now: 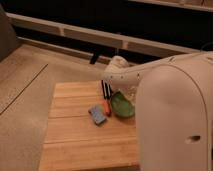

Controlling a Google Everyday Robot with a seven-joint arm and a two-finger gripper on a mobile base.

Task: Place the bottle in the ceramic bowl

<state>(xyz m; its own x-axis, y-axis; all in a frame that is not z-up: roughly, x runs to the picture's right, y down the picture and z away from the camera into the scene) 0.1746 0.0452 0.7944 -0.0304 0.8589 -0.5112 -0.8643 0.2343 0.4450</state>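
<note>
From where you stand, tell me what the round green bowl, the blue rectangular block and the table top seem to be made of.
Round green bowl: probably glazed ceramic, given its glossy sheen and darker rim. Blue rectangular block: looks like a soft matte sponge, though foam is a guess. Table top: wood, with plank seams and warm grain. The gripper hangs over the bowl's right side, hidden by the arm.

The white arm fills the right side and runs off the right and bottom edges, hiding the right part of the desk. The end effector sits over the right side of the ceramic bowl, hidden behind the arm. The bowl's right rim is covered by the arm. The bottle cannot be made out.
</note>
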